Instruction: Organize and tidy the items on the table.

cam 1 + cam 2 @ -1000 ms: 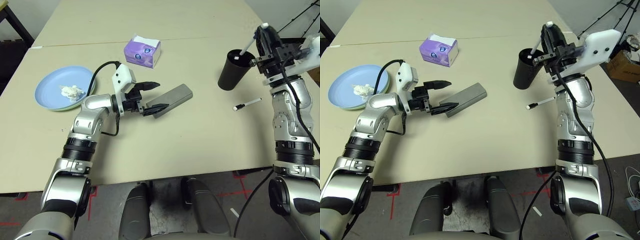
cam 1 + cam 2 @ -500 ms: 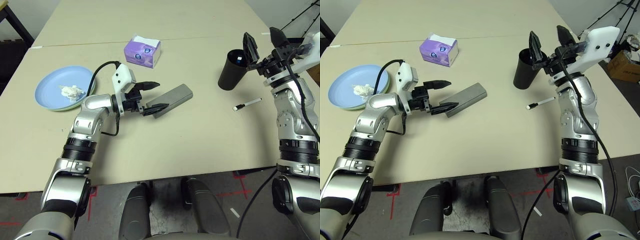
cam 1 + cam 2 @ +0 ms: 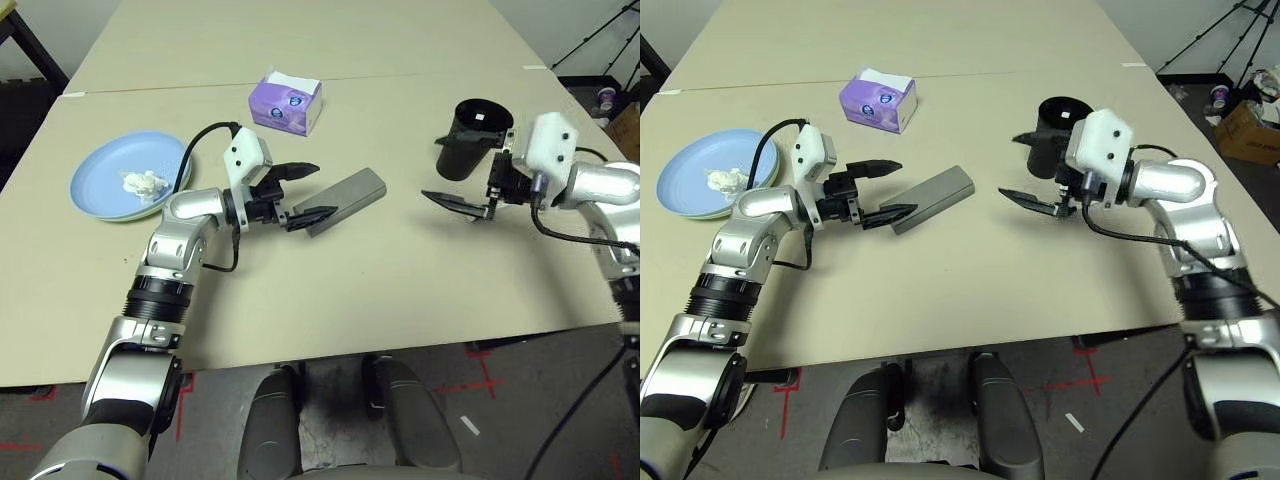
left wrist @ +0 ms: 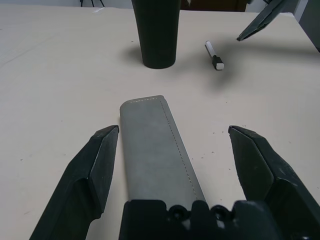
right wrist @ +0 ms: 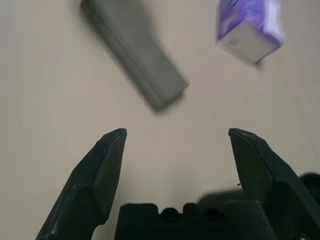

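1. The left pincer (image 3: pixel 303 192) stands wide open and level, one finger (image 4: pixel 95 165) on each side of the near end of the grey glasses case (image 3: pixel 347 200). It does not grip the case yet; a gap shows on both sides.
2. The right pincer (image 3: pixel 1024 168) is also wide open and empty. It hangs just beside the black cup (image 3: pixel 471 138), on the side nearer the case, pointing toward the case.
3. The case lies flat on the bench (image 3: pixel 330 290), about halfway between the cup and the plates (image 3: pixel 125 172).
4. From the case, one white pen (image 4: pixel 215 55) lies on the bench next to the cup, under the right pincer. A white end shows inside the cup, I think another pen.
5. The blue plate sits on a pale green one far from the case, past the left elbow, with crumpled tissue (image 3: pixel 143 183) on it. The purple tissue box (image 3: pixel 286 102) stands behind the case.
6. The step in hand, I judge, is the loose pen. To do it well, the right pincer should come straight down over the middle of the pen, with fingers across its length, so it does not roll away.
7. It should close gently, lift clear, and keep away from the cup wall, because the cup may tip.
8. The left pincer should be centred on the case before closing, so that the case does not swing.
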`<move>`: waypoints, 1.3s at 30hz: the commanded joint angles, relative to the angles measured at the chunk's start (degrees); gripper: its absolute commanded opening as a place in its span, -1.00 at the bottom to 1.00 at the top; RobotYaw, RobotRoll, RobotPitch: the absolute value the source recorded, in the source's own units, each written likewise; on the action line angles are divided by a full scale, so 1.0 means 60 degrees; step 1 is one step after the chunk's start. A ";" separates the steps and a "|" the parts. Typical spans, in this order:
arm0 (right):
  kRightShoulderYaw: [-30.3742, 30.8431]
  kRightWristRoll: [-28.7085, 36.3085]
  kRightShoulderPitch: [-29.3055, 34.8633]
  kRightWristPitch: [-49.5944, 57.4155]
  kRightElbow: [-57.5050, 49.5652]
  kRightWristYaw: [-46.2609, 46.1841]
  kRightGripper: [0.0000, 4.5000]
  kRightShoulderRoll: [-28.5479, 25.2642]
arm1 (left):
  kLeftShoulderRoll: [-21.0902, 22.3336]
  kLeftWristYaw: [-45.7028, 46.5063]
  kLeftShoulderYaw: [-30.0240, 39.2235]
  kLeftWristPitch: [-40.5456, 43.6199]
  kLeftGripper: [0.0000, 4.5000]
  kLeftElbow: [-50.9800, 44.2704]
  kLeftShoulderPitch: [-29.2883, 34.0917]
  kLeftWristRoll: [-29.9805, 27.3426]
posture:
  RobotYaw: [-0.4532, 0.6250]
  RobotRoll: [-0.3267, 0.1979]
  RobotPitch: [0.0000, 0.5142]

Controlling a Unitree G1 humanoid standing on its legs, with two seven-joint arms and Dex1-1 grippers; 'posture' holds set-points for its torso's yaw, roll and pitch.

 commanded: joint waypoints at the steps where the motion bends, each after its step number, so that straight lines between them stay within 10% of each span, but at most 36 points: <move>1: 0.0815 -0.1001 -0.0399 -0.0337 0.0905 0.0838 1.00 -0.0314 | -0.0019 0.0009 -0.0006 -0.0023 1.00 -0.0019 0.0130 0.0074 | -0.32 0.25 -0.28; 15: 0.2312 -0.3277 -0.1608 -0.1657 0.2017 0.1551 1.00 -0.0182 | -0.0007 0.0066 0.0023 0.0108 1.00 -0.0230 0.0259 0.0032 | -0.33 0.25 -0.21; 39: 0.2628 -0.3785 -0.2936 -0.3488 0.3394 0.2383 1.00 -0.0154 | 0.0271 -0.0139 0.0061 0.0729 1.00 -0.1193 0.0657 -0.0180 | -0.30 0.25 0.03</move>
